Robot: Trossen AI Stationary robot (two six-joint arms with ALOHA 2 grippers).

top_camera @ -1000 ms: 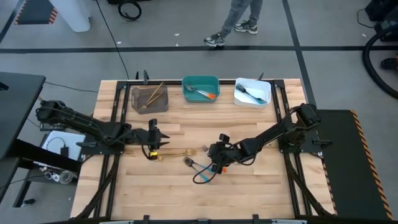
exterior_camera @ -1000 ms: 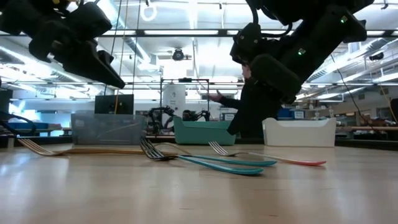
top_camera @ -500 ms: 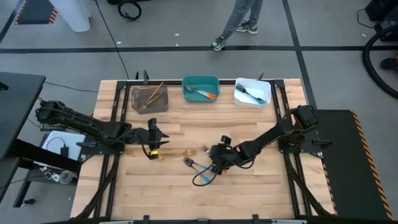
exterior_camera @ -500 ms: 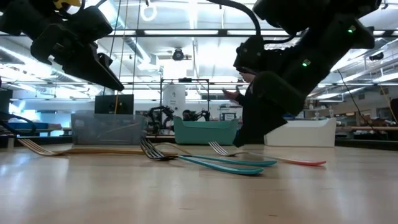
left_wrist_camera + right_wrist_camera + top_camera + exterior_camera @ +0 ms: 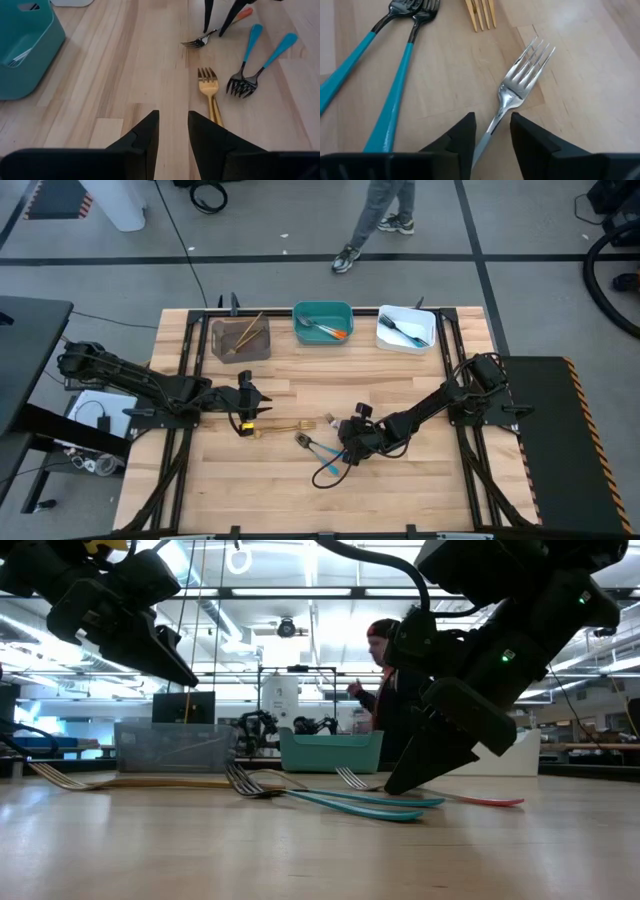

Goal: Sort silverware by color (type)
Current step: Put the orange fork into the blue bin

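1. Sorted so far: the grey bin holds gold-coloured pieces; the teal bin holds silver pieces, one with an orange handle; the white bin holds dark pieces. Exact counts cannot be read.
2. Outstanding on the counter: gold forks, two blue-handled forks lying side by side, and one silver fork with an orange handle. All lie near the middle, well apart from the bins.
3. Right tool: lowered to the counter with its fingers straddling the neck of the silver fork; the jaws stand apart and have not closed on it. No grip is established.
4. Left tool: hovering above the counter just beside the gold forks, fingers apart, holding nothing.
5. Assessment: the sort appears past its midpoint. The step in hand is judged to be pickup of the orange-handled fork, destined for the teal bin; the gold and blue-handled forks remain.
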